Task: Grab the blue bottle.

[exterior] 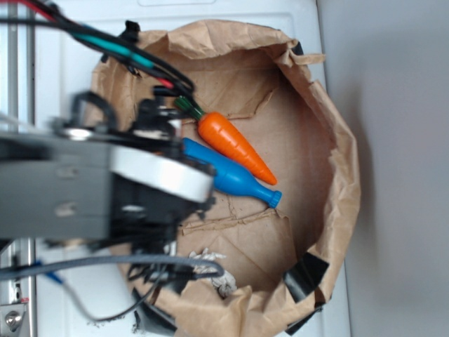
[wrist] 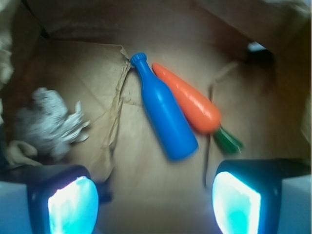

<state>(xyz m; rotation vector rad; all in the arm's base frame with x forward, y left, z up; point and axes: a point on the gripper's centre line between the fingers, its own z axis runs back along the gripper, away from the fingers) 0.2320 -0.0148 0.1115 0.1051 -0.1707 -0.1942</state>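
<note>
The blue bottle (wrist: 165,113) lies on its side on the floor of a brown paper bag, cap toward the far end; in the exterior view the blue bottle (exterior: 231,177) has its base hidden under my arm. An orange toy carrot (wrist: 189,99) with a green top lies touching its right side, also seen as the carrot (exterior: 234,145) from outside. My gripper (wrist: 153,202) hovers short of the bottle's base, open wide, with only bag floor between the fingers (wrist: 73,204).
The crumpled paper bag walls (exterior: 335,126) ring the objects on all sides. A wad of crumpled white paper (wrist: 48,122) lies left of the bottle. Black tape (exterior: 305,275) holds the bag's edge. Cables (exterior: 119,49) trail over the arm.
</note>
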